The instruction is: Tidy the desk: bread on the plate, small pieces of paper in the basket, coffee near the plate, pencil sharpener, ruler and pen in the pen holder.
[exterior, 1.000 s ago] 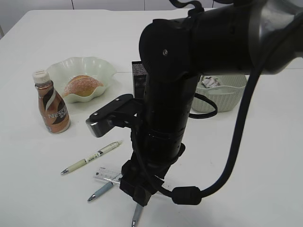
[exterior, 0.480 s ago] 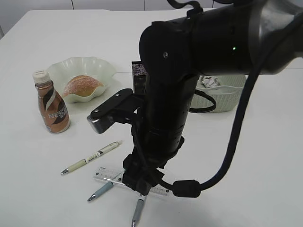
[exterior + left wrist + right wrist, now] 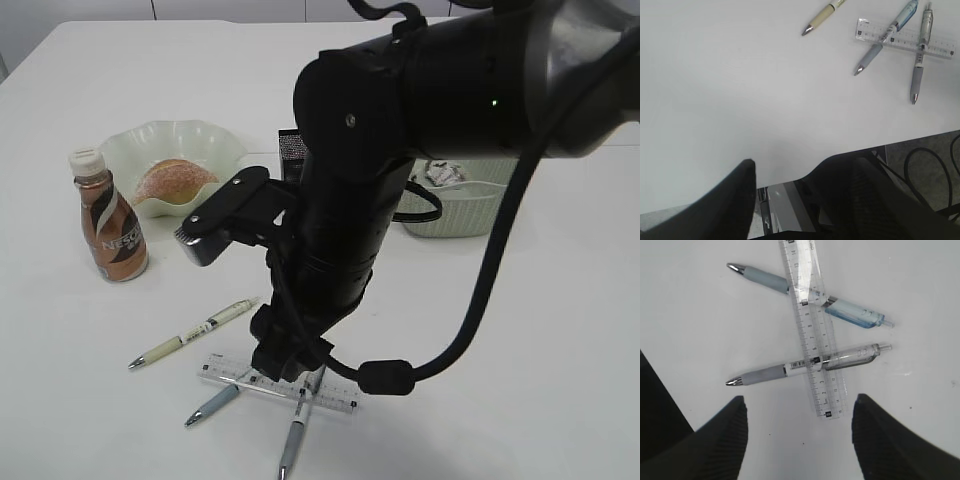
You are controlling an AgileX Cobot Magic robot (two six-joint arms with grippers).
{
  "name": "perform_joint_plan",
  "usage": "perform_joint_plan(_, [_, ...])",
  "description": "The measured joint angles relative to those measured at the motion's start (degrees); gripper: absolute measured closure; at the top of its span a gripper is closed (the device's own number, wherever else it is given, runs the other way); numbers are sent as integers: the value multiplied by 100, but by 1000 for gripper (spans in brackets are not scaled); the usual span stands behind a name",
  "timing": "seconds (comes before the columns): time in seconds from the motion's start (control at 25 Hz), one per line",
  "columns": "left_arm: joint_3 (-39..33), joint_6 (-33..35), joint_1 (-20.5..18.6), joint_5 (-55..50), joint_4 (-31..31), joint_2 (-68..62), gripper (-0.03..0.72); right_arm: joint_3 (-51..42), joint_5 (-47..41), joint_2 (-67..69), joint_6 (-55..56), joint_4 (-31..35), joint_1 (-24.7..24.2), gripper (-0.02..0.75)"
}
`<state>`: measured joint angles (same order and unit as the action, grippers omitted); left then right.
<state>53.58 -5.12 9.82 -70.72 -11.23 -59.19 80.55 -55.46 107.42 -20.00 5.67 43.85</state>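
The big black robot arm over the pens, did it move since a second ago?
Yes. In the exterior view the right gripper has shifted level over the table: earlier it hid the ruler, which now lies uncovered below it, crossed by two pens.

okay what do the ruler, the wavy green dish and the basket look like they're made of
Ruler: clear, glossy plastic, it seems; the pens crossing it show through.
Wavy green dish: translucent pale green, smooth and shiny, probably plastic, possibly glass.
Basket: matte pale-green plastic by the look, moulded in a perforated woven pattern.
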Motion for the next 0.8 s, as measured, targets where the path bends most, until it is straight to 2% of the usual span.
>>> perform_joint_plan(0.8, [0, 23, 0, 0, -45, 0, 239, 209, 288, 948, -368, 40, 18, 256])
